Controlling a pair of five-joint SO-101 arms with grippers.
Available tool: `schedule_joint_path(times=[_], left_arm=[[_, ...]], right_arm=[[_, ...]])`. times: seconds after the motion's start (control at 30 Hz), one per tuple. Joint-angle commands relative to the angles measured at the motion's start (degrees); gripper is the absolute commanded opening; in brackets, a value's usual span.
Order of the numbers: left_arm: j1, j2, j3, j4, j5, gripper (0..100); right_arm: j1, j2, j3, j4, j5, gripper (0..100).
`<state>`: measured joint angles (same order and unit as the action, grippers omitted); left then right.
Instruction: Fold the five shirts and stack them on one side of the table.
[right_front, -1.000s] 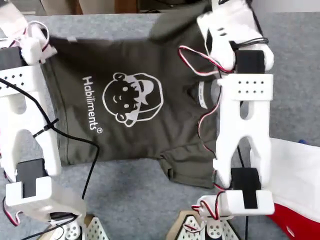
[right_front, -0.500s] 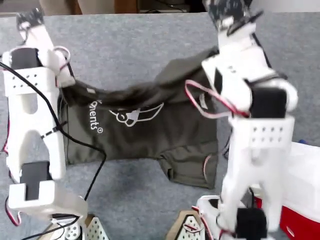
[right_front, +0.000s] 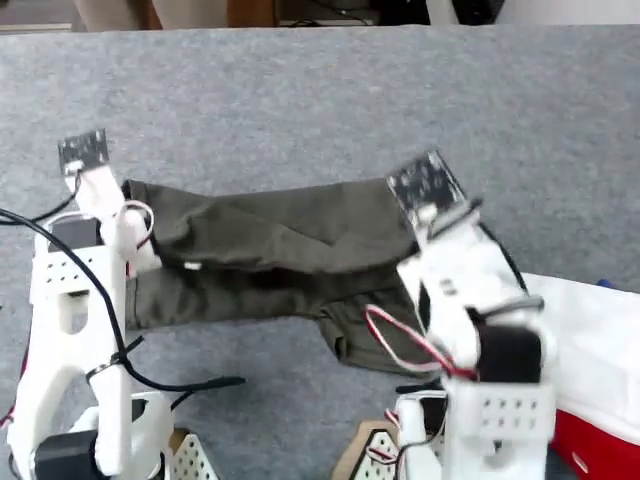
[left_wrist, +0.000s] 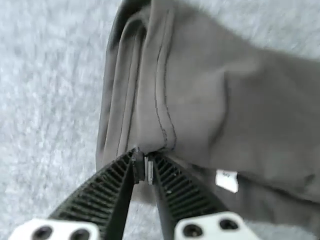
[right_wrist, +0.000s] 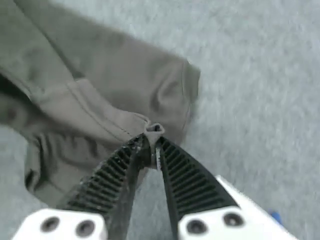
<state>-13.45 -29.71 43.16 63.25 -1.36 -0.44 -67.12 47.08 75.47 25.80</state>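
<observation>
High view — shirt (right_front: 270, 235) edges pinched: left pincer (left_wrist: 144, 168), right pincer (right_wrist: 153, 146) — table (right_front: 300, 100) beyond.

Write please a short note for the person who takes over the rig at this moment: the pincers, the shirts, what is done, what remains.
Pincers: the left pincer is shut on a hem of the olive shirt; the right pincer is shut on its other end.
Things: the shirt lies mid-table, being doubled over lengthwise, one sleeve sticking out toward the arm bases. A white cloth and a red cloth lie at the near right.
Done: first fold brought partway over.
Left: lay the fold down, release, finish this shirt, fold the others, stack all on one side.
</observation>
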Motion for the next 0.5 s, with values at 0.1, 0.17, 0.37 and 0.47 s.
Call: schedule_joint_path(times=[0.1, 0.17, 0.37, 0.47], left_arm=[[0.0, -3.65, 8.88, -0.53, -3.16, 2], [0.0, -4.97, 11.25, -0.53, -4.48, 2], [-2.11, -6.2, 13.36, -3.08, -5.19, 2], [-1.93, -5.93, 13.54, -2.9, -6.86, 2]], right_arm=[[9.8, -13.05, 10.24, 2.2, 7.74, 0.4], [11.47, -14.64, 12.26, 2.73, 9.93, 0.4], [10.95, -18.51, 16.22, 5.63, 14.68, 0.4], [11.21, -19.56, 17.54, 6.24, 17.32, 0.4]])
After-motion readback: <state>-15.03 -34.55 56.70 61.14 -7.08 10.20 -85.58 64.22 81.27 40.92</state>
